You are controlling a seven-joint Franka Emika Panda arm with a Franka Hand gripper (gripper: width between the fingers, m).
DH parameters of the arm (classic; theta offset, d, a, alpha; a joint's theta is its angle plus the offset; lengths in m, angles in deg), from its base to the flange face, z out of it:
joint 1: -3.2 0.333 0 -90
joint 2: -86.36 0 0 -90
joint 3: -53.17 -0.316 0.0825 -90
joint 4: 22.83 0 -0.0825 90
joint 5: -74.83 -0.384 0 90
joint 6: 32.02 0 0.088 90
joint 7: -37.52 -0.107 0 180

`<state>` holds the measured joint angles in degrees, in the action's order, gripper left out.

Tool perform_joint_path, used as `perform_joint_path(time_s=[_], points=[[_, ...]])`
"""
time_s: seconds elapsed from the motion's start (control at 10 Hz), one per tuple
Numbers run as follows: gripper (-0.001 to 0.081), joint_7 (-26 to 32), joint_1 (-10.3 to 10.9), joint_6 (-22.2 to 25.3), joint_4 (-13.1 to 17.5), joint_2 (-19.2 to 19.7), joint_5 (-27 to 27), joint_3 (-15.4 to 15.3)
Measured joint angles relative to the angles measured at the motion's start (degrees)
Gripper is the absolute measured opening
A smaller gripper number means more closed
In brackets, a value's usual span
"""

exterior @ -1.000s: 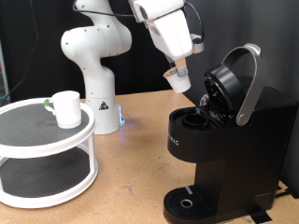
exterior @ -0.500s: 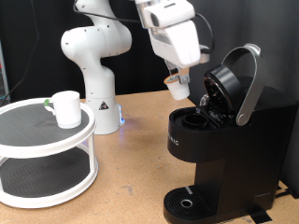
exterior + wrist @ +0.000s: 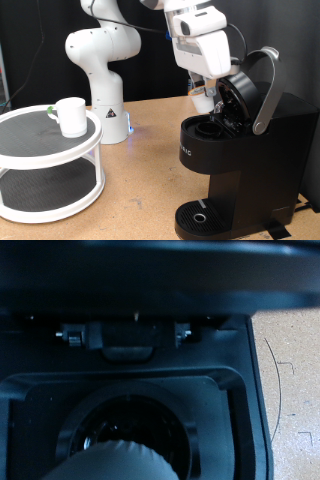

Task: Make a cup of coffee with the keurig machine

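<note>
Gripper on the white robot arm hangs just above the open top of the big black boxy coffee machine, close in front of its raised lid. Something small and white sits at its tip in the exterior view, and the fingers pinch it. So the fingers are partly spread, closed on that small thing.

The wrist view shows what the exterior view does not. It looks right down into the machine's round pod hole, with black walls all around and a small hinge bar behind it. A blurry grey round shape fills the edge of that picture, very near the camera. The fingers themselves do not show clearly there. A bit of tan table shows beside the machine.

The exterior view shows the rest. The lid stands tipped up, with its silver-grey handle band curving over it. The round drip tray is at the machine's foot. The plain white mug stands well apart, at the exterior view's left, on the top shelf of a round white two-level stand.
</note>
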<state>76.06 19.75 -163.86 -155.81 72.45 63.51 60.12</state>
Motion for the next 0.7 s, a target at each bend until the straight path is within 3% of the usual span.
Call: perform_joint_path(time_s=[0.7], points=[[0.0434, -1.1, -0.1, -2.7, -0.4, 2.4, 0.0, -0.8]])
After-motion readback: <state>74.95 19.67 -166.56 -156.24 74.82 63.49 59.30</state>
